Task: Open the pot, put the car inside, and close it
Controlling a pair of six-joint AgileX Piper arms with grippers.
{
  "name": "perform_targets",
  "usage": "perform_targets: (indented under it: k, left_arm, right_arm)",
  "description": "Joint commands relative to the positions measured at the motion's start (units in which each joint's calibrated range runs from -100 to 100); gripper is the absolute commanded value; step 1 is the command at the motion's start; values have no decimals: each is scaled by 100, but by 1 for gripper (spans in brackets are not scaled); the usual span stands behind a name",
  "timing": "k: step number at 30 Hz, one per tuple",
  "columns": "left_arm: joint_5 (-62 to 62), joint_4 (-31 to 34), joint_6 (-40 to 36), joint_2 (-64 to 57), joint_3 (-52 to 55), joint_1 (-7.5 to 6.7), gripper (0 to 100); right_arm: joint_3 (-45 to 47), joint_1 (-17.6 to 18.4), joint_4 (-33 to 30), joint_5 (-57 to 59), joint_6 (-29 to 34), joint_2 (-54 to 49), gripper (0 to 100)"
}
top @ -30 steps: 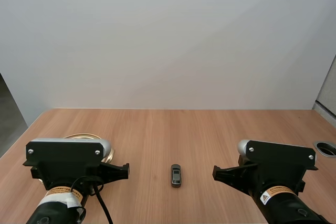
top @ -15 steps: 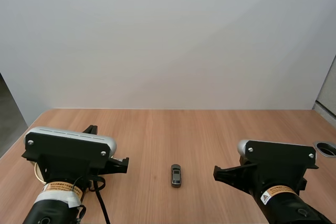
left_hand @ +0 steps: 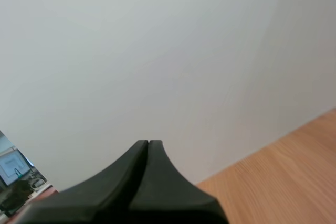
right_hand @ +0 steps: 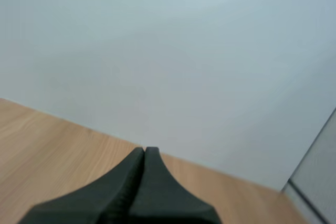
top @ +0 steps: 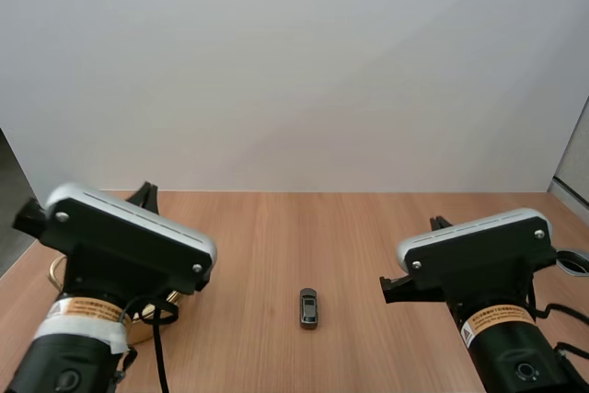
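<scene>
A: Where's the car [top: 308, 307]?
B: On the table [top: 304, 227], about mid-width, toward my 6 o'clock edge. Its long axis runs 12 to 6.
A: Pot?
B: The pot [top: 55, 275] is on the table at the car's 9 o'clock, mostly under my left arm [top: 120, 246], well apart from the car.
A: Other side?
B: My right arm [top: 479, 250] is at the car's 3 o'clock. The car lies between both arms.
</scene>
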Motion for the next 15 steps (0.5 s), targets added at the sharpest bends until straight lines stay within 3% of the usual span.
perform_targets:
  k: [1,5,7,8,12,15]
  left_arm:
    - [1243,-355,-509,-1,-1367,-2,0]
    - [4422,-356,-1114,527,-2806,-2,0]
    - [5619,-400,-1165,963,-3346,-2,0]
    - [6172,-455,-1165,1197,-3571,-2,0]
    - [7396,-889,-933,1913,-4174,6,0]
    - [7615,-1212,-651,2298,-4297,100,0]
  right_arm:
    - [-773,-2,-1194,-2558,449,0,0]
    - [-2466,-2,-292,651,1437,849,0]
    - [-3336,30,571,2503,1283,1654,0]
    - [-3730,74,1115,3352,932,2073,0]
    - [-4841,318,3532,6749,-1579,3430,0]
    - [-5083,494,4747,8585,-2496,4271,0]
